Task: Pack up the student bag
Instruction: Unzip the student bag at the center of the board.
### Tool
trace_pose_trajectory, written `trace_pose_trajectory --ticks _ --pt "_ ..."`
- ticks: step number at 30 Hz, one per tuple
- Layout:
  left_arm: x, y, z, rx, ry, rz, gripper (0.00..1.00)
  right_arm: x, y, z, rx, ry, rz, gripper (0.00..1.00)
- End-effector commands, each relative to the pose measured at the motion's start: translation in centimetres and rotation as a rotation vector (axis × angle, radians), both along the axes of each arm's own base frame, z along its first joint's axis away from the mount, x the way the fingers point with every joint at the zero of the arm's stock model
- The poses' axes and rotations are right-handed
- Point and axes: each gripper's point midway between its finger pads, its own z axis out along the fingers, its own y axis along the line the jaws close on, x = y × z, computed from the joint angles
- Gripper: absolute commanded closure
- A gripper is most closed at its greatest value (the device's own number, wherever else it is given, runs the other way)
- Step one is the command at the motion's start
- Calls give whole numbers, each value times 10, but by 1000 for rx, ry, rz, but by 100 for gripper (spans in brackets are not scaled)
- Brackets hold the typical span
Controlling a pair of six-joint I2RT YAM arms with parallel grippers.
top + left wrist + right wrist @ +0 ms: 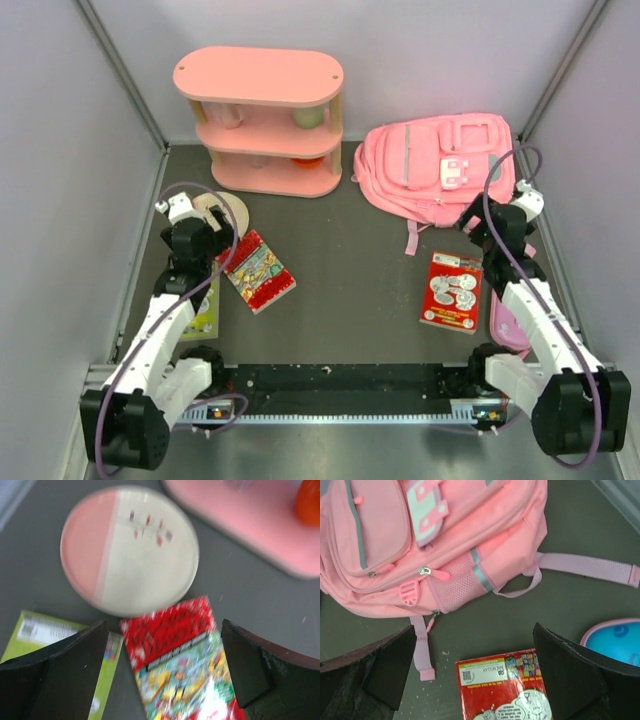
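Where the student bag (440, 165) lies: upper right of the top view, flat on the worktop (350, 250), its zips looking closed.
Progress: you have nothing visibly packed; the red book (451, 290) at lower right and the colourful book (257, 270) at left both lie outside the bag.
Left pincer (162, 650): wide open, empty, above the colourful book.
Right pincer (475, 650): wide open, empty, between the bag and the red book.
Hard to tell: the left wrist view is blurred; the bag's inside is unseen; the pencil case (615, 640) is cut off at the right edge.
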Motion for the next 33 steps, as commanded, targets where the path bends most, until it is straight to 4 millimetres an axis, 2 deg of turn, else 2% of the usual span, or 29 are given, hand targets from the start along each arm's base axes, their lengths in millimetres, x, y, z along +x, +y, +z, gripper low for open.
trace_pose_trajectory --ticks 1,2,3,4,7,10,11,12,14,15,16,18,19,20,21,22,24,26,27,30,33 --pt "-50 -9 -27 -81 174 -25 1 -16 -10 -10 196 78 -31 1" --pt "-49 -16 -17 -102 120 -61 1 -13 -3 -13 264 90 16 1" --pt "-51 -30 -9 -134 84 -135 1 -11 -3 -12 301 91 22 1" --pt "-56 -35 3 -156 23 -166 1 -9 -5 -13 348 93 15 1" --pt "-64 -44 20 -225 -60 -192 1 -1 -5 -18 415 120 7 3" --pt "-68 -50 27 -218 -79 -239 1 10 -6 -22 451 136 -9 4" --pt "-69 -55 31 -218 -83 -273 1 19 -7 -17 455 107 -5 4" --pt "-70 -56 30 -211 -74 -288 1 27 -8 -23 477 131 -17 4" --pt "-73 -62 30 -213 -67 -321 1 42 0 -21 549 131 0 1" --pt "-74 -63 30 -215 -66 -328 1 47 0 -26 573 134 -11 1" --pt "-76 -65 30 -219 -67 -340 1 54 1 -42 626 146 -43 1" --pt "-77 -66 27 -225 -72 -346 1 66 6 -48 709 141 -49 1" --pt "-78 -68 30 -229 -85 -360 1 73 9 -59 731 163 -53 1" --pt "-79 -69 32 -229 -87 -367 1 82 9 -55 714 151 -56 1" --pt "-80 -70 34 -232 -93 -372 1 82 14 -61 703 185 -70 1" --pt "-83 -73 33 -239 -85 -388 1 86 9 -69 674 194 -110 1" --pt "-86 -76 40 -242 -103 -408 1 98 7 -71 661 172 -134 1" --pt "-89 -78 39 -258 -106 -418 1 102 5 -92 678 201 -160 1" --pt "-91 -78 42 -261 -120 -415 1 111 4 -90 678 169 -150 2" --pt "-94 -80 44 -274 -130 -422 1 116 1 -112 669 211 -176 8" --pt "-95 -84 45 -280 -128 -449 1 116 -3 -121 646 220 -182 28"
